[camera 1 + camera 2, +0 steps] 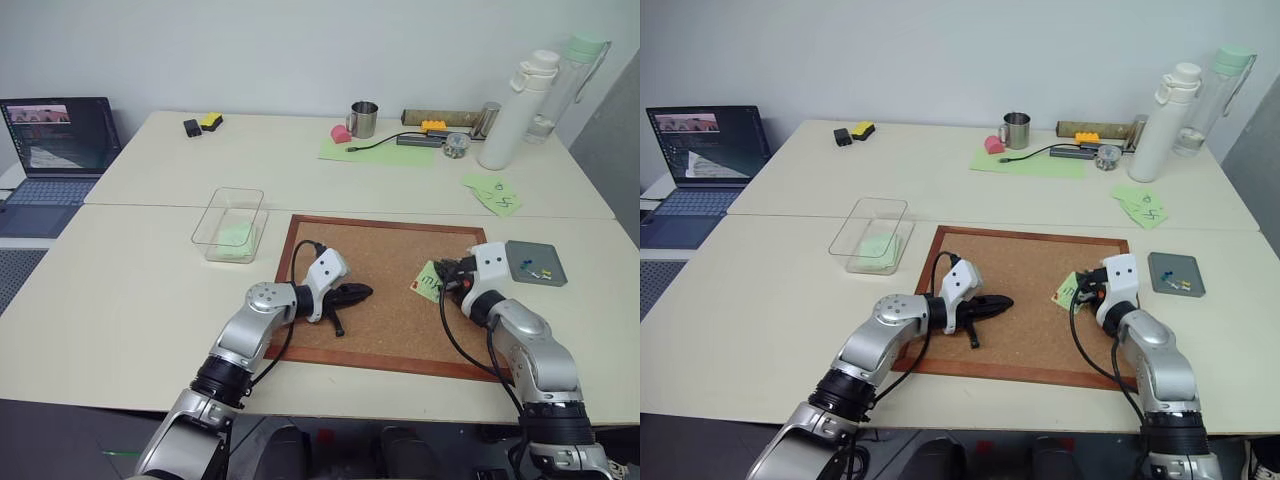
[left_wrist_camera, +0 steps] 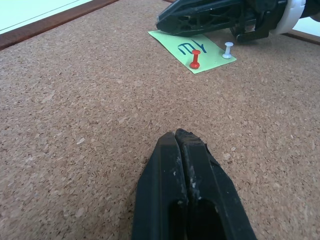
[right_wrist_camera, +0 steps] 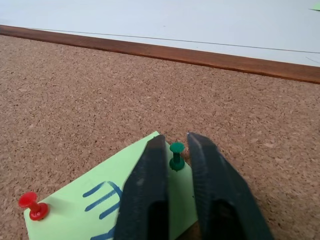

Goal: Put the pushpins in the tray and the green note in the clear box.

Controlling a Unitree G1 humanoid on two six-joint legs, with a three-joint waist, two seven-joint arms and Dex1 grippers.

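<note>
A small green note (image 1: 430, 281) with blue marks lies on the right part of the corkboard (image 1: 385, 250), pinned by a red pushpin (image 2: 195, 59), a white pushpin (image 2: 228, 49) and a green pushpin (image 3: 176, 155). My right gripper (image 3: 176, 141) reaches over the note's edge and is closing on the green pushpin. My left gripper (image 1: 365, 291) rests shut and empty on the cork near the board's middle. The grey tray (image 1: 550, 272) lies just right of the board with a few small pins in it. The clear box (image 1: 213, 216) stands left of the board with a green slip inside.
A laptop (image 1: 60, 140) sits at the far left. A mug (image 1: 363, 118), a large green sheet (image 1: 385, 152), a cable and two bottles (image 1: 520, 100) stand at the back right. Loose scribbled green notes (image 1: 495, 193) lie behind the tray.
</note>
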